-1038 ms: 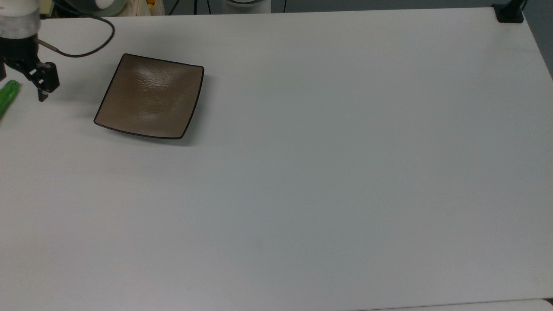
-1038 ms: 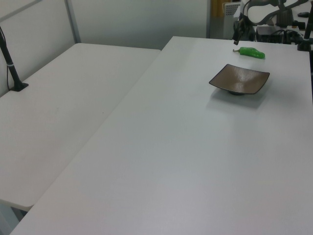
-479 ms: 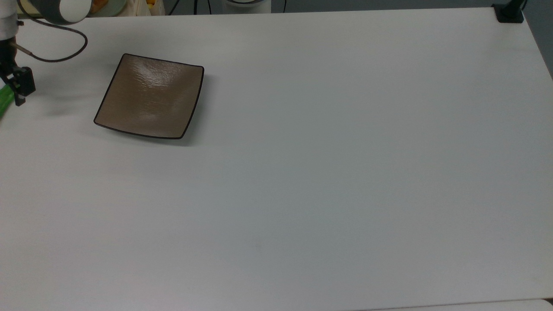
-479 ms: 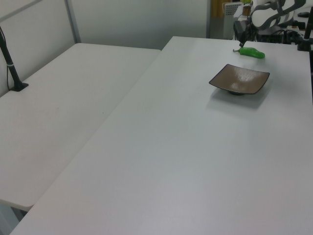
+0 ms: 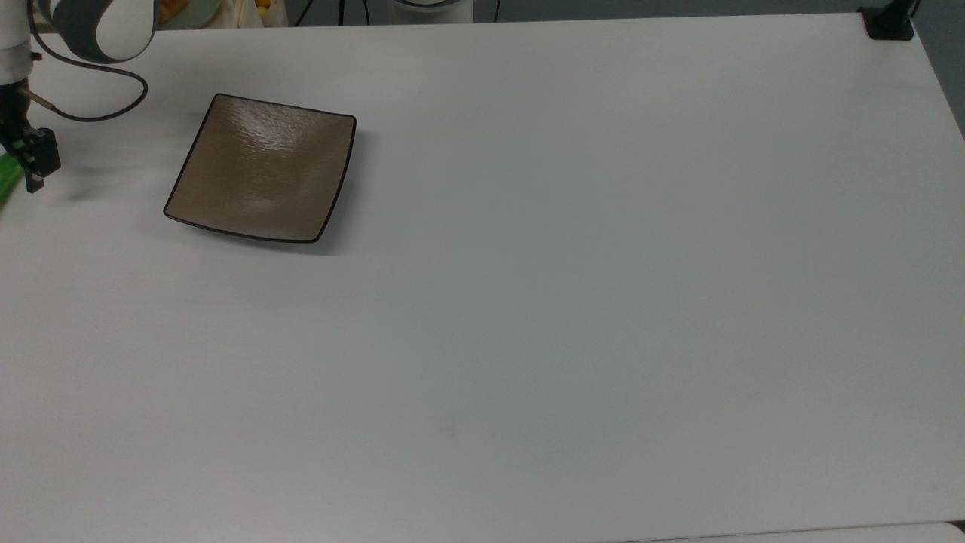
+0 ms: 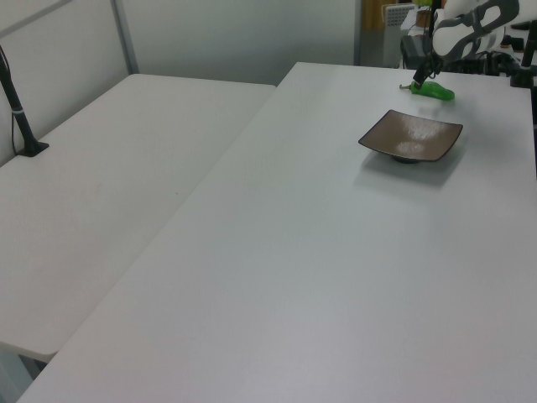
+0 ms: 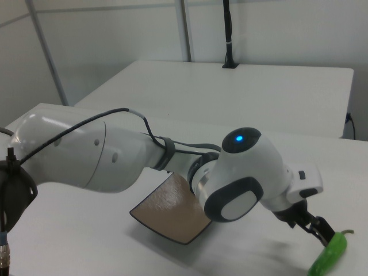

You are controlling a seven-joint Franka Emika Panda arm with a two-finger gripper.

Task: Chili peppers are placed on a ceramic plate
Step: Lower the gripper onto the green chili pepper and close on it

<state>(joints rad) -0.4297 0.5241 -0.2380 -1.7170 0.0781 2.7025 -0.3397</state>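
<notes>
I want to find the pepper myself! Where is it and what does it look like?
Find the big white table, then the square brown plate on it. Past the plate, under the black gripper, lies the chili pepper: the one bright green, long, wrinkly thing.

Top view: chili pepper [image 5: 6, 181] cut by the frame's left edge, only a green sliver showing; gripper [image 5: 32, 162] also partly cropped there, second finger out of frame. Right view: pepper's lower end runs off the bottom edge at lower right; the arm [image 7: 115, 155] hides the upper right corner of the ceramic plate [image 7: 167, 215]. Left view: gripper at upper right too small to resolve the finger gap; arm cut by the top edge. Tabletop [image 5: 528, 302] cropped at the top view's bottom and left edges.
</notes>
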